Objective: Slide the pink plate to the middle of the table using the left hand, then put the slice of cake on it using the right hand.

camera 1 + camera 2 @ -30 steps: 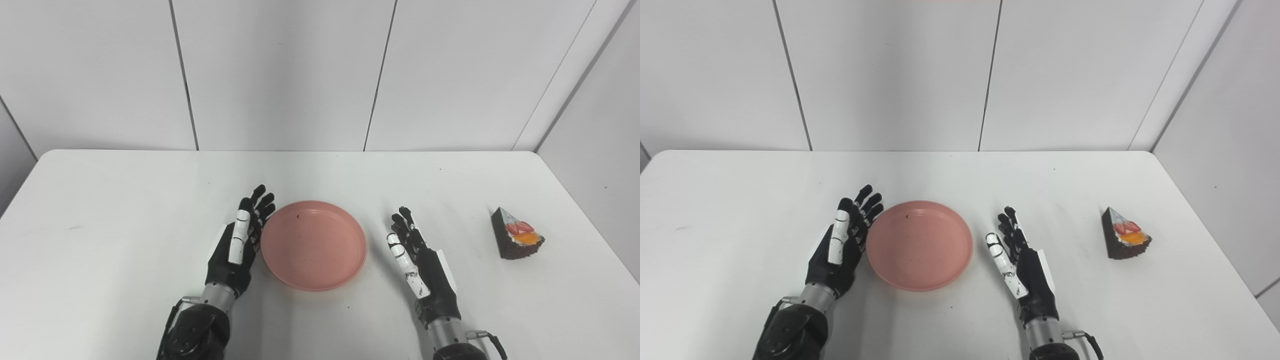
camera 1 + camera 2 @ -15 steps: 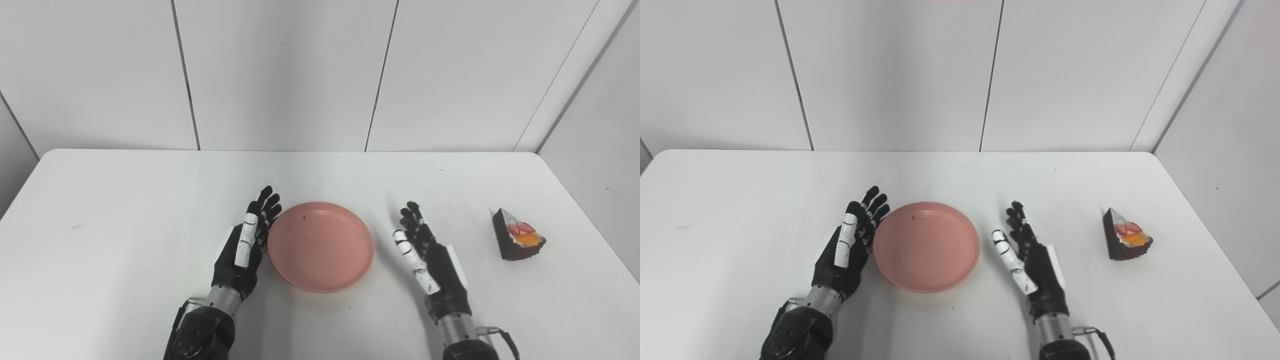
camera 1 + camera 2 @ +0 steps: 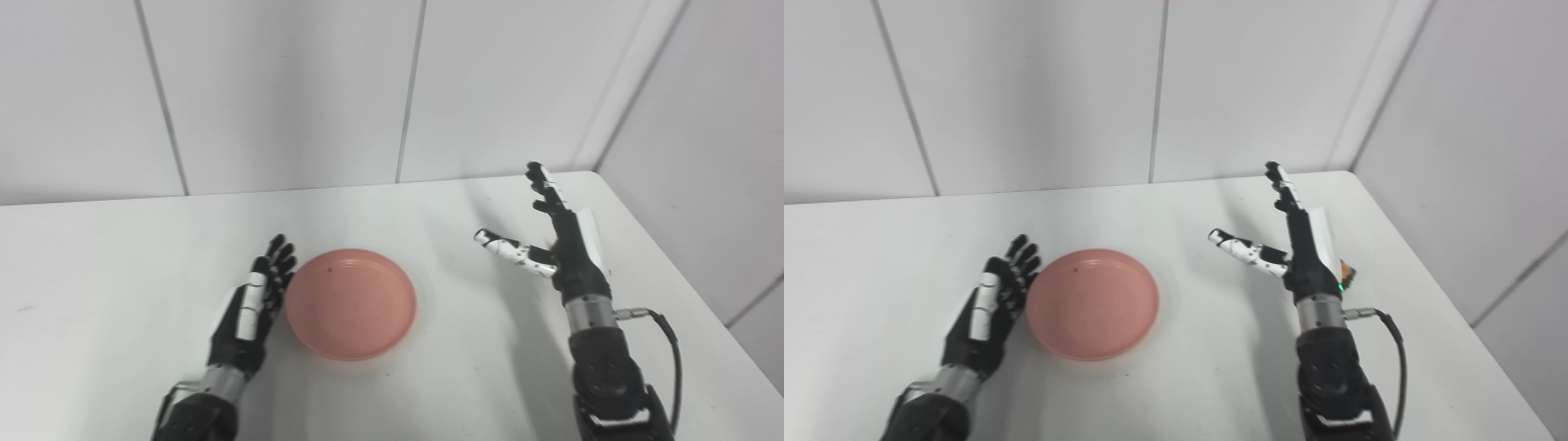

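Nearest, the left hand point(image 3: 248, 312) stands on its edge on the white table point(image 3: 122, 263), holding nothing, its fingers point(image 3: 278, 260) straight, slightly spread and just beside the left rim of the pink plate point(image 3: 351, 302), whose shallow dish holds only a few dark specks. Farther right, the right hand point(image 3: 566, 245) is raised with fingers spread wide and thumb out, gripping nothing. Behind its wrist, only an orange sliver of the slice of cake point(image 3: 1347, 272) shows.
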You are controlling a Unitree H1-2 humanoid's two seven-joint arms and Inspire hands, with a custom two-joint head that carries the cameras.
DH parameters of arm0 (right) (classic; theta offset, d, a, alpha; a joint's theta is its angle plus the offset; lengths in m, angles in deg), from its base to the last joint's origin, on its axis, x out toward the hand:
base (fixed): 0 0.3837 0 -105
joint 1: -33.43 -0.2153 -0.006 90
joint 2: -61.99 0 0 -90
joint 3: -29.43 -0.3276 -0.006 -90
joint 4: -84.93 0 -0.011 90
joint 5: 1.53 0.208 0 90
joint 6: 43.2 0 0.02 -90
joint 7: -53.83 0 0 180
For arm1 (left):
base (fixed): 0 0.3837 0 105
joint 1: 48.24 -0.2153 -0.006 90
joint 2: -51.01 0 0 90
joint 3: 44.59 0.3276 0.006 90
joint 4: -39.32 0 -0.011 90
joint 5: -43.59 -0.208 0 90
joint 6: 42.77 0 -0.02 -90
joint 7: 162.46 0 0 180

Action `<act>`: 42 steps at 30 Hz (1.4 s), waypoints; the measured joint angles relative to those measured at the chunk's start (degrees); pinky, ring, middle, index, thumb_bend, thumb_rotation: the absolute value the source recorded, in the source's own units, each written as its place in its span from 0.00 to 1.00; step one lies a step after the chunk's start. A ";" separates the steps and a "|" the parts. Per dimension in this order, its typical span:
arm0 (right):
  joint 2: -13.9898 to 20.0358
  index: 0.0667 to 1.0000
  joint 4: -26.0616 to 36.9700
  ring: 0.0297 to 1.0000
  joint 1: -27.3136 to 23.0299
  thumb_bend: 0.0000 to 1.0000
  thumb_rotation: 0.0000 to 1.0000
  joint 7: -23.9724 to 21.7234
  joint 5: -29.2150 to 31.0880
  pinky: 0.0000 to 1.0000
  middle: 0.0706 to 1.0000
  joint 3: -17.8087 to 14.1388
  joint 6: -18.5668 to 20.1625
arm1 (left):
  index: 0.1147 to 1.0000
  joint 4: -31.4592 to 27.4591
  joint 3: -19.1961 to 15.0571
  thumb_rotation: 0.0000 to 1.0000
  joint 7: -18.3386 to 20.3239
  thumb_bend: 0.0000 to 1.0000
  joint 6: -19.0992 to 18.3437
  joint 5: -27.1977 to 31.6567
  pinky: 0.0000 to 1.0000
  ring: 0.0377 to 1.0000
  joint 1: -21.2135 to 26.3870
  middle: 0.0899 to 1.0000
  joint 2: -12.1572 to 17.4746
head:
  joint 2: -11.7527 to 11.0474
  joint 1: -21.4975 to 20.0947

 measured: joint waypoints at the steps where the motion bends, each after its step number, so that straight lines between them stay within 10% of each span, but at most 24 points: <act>1: 0.35 0.89 0.19 0.83 -0.01 0.70 0.38 -0.09 -2.16 0.72 0.88 0.58 1.34 | 0.97 0.13 -0.16 1.00 0.13 0.67 0.27 0.03 0.97 0.99 0.07 0.97 0.38 | -0.09 -0.71; 13: 2.87 0.88 -2.86 0.84 -1.06 0.75 0.45 -2.29 -18.86 0.73 0.87 3.78 7.51 | 0.97 1.93 -1.42 0.97 3.61 0.71 0.99 2.17 1.00 1.00 1.24 0.98 2.29 | -0.53 -4.41; 20: 2.27 0.88 -3.28 0.84 -2.20 0.77 0.33 -8.41 -24.55 0.74 0.87 -2.22 8.79 | 0.96 2.58 -1.90 0.96 3.96 0.70 1.17 2.50 0.99 0.99 1.63 0.97 2.30 | -0.44 -5.11; 42: 0.15 0.87 -6.52 0.84 -3.81 0.78 0.49 -20.09 -33.13 0.74 0.86 -9.53 8.93 | 0.95 3.05 -2.23 0.94 4.94 0.69 1.42 2.49 1.00 1.00 2.05 0.97 2.49 | -0.35 -5.90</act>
